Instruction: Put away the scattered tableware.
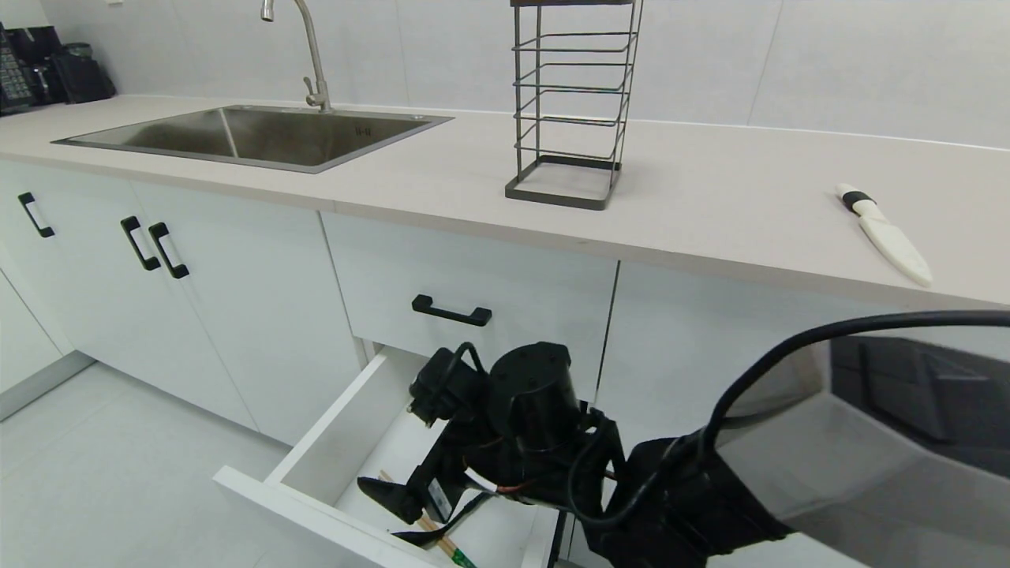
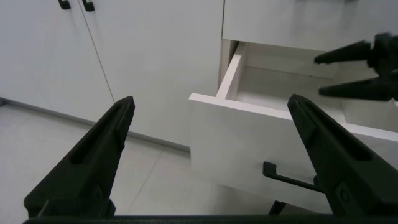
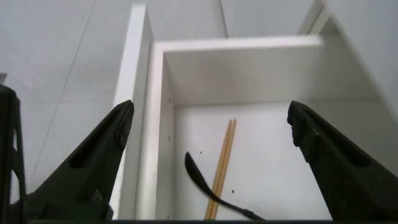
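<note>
The lower drawer (image 1: pixel 260 485) stands pulled out under the counter. Inside it lie a pair of wooden chopsticks (image 3: pixel 222 167) and a black spoon (image 3: pixel 202 183) crossing each other on the white floor. My right gripper (image 3: pixel 211 155) hangs open above the drawer's inside (image 3: pixel 163 124), holding nothing; from the head it is the black gripper (image 1: pixel 410 517) over the chopsticks (image 1: pixel 443 546). My left gripper (image 2: pixel 211 155) is open and empty in front of the drawer front (image 2: pixel 249 143), low and to its side. A white knife (image 1: pixel 884 234) with a black band lies on the counter at the right.
A wire rack (image 1: pixel 572 110) stands on the counter's middle, a steel sink (image 1: pixel 252 136) with a tap to its left. A shut drawer with a black handle (image 1: pixel 450 312) sits above the open one. The open drawer's handle (image 2: pixel 289 180) faces my left gripper.
</note>
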You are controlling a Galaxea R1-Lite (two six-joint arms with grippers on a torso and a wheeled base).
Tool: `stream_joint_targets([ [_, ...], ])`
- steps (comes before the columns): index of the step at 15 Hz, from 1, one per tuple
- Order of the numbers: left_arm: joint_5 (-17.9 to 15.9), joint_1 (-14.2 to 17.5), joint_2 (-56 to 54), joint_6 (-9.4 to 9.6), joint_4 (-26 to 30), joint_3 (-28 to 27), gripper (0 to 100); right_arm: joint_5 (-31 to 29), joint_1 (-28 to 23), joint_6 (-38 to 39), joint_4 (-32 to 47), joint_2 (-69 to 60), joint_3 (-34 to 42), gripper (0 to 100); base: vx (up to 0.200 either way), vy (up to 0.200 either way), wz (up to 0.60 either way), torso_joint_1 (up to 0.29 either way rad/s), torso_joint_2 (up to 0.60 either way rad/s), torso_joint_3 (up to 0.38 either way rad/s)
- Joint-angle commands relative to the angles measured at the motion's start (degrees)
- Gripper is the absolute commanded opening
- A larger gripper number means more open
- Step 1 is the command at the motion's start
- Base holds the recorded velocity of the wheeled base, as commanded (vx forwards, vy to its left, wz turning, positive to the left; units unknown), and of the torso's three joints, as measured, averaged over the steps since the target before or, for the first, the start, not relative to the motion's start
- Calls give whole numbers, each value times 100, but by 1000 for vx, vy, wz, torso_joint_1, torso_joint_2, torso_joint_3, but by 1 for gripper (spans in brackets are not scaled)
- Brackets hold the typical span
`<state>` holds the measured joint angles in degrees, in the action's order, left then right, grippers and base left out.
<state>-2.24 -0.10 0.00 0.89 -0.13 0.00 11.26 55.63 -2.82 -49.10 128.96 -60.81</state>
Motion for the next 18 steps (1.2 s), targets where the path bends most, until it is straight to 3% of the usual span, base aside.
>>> stream_joint_targets([
  [1, -4, 1, 0, -1, -4, 0, 100, -124, -78, 9, -143, -926, 517, 100, 0, 0, 0, 0, 0, 0],
  [8, -4, 1, 0, -1, -4, 0, 100, -133, -509, 0, -486, -2341, 2679, 100, 0, 0, 0, 0, 0, 0],
  [18, 5, 1, 0, -1, -4, 0, 100, -124, -509, -17, -504, -2481, 2811, 100, 0, 0, 0, 0, 0, 0],
])
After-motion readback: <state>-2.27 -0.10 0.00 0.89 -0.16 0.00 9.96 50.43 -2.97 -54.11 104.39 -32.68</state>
